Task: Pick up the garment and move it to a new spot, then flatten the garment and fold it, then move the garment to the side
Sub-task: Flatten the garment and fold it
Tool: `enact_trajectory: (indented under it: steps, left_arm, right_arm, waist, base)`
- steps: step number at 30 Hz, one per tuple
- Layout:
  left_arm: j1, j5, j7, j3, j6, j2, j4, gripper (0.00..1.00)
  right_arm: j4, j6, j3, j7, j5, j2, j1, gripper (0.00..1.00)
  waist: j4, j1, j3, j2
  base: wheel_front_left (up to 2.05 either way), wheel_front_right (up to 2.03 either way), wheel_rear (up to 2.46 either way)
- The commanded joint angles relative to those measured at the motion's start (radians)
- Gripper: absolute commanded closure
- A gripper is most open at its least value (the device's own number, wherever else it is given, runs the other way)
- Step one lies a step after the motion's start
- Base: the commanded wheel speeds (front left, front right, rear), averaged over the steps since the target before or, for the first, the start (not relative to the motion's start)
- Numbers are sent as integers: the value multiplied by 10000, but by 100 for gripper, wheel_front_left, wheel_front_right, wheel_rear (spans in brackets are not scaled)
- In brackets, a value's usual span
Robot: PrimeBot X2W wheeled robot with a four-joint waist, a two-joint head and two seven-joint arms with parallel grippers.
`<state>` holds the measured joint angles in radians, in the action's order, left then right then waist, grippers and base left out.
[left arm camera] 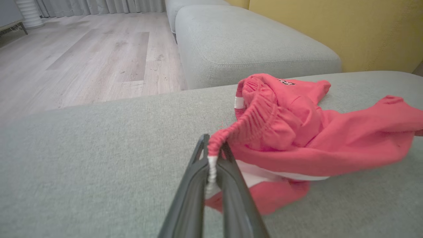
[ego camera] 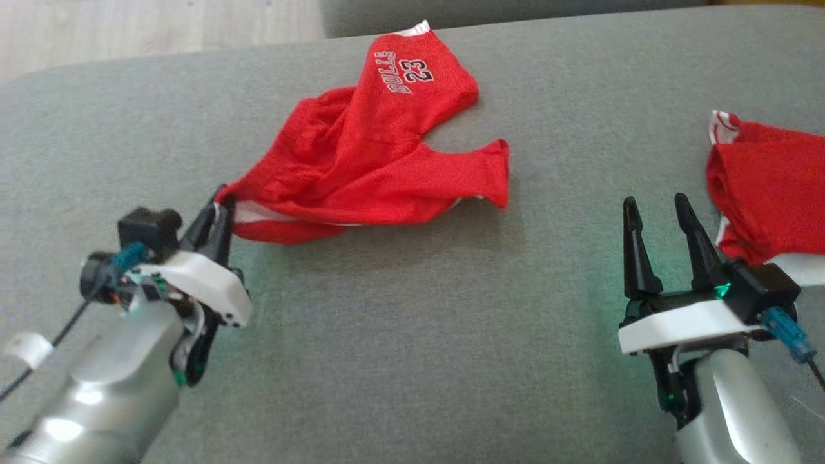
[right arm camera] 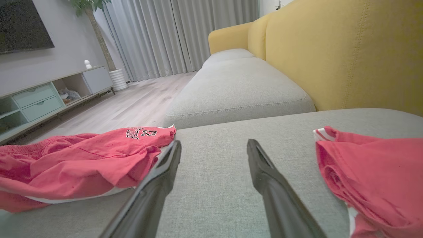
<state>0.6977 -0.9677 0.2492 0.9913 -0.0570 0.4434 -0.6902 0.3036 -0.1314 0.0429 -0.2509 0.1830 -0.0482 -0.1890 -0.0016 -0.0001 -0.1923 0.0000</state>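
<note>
The garment [ego camera: 367,161] is a pair of red shorts with white trim and "23" printed on one leg, lying crumpled on the grey cushion [ego camera: 412,322]. My left gripper [ego camera: 219,216] is shut on the shorts' elastic waistband at their left corner; in the left wrist view the gathered waistband [left arm camera: 231,132] is pinched between the two fingers [left arm camera: 195,185]. My right gripper [ego camera: 654,222] stands open at the lower right, nothing between its fingers, its fingertips [right arm camera: 172,155] resting low over bare cushion between the shorts [right arm camera: 82,158] and another red piece.
A second red garment with white trim [ego camera: 767,193] lies at the right edge, just beside my right gripper. Behind the cushion are a further grey seat [right arm camera: 238,86], a yellow backrest [right arm camera: 347,53] and wooden floor [left arm camera: 82,59] to the left.
</note>
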Motion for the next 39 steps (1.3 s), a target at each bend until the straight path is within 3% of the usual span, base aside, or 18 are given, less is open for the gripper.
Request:
enact_trajectory:
  steps: [1,3,4,5,13,20,30,39]
  left_arm:
    - [269,107,119,-521,-103,248,265,85]
    - [46,243,121,-695,-217,184,485,65]
    - [-68,328,122,-770,-264,161,590,19]
    - [-164,433,123,-871,-323,141,715,0]
    - [-1085,1896,124,-2550,-1045,-38,2369,0]
    - [-2626,3224,125,-4264,-1438,-846,4143,0]
    - [-3606,4501,125,-5258,-816,-2021,4554,0]
    - [-3642,5109,125,-5671,-269,-2669,4145,0]
  right_arm:
    - [-279,7,201,-109,-94,-20,-74,0]
    - [-232,7,210,-109,-129,-20,-20,0]
    - [-205,7,229,-109,-148,-20,7,0]
    - [-185,7,248,-109,-158,-20,27,0]
    - [-143,7,355,-109,-101,-20,62,0]
    - [-184,7,380,-109,-45,-20,151,0]
    - [-123,7,758,-109,-306,-20,-92,0]
    - [1106,7,1843,305,-352,-277,-914,0]
  waist:
    - [154,1,96,0]
    - [272,1,150,0]
    - [316,1,178,0]
    - [354,1,198,0]
    - [501,1,345,0]
    - [595,1,281,0]
    - [935,1,25,0]
    - [1311,1,-222,0]
  base:
    - [0,0,0]
    - [0,0,0]
    - [0,0,0]
    - [0,0,0]
    - [0,0,0]
    - [0,0,0]
    - [0,0,0]
    - [0,0,0]
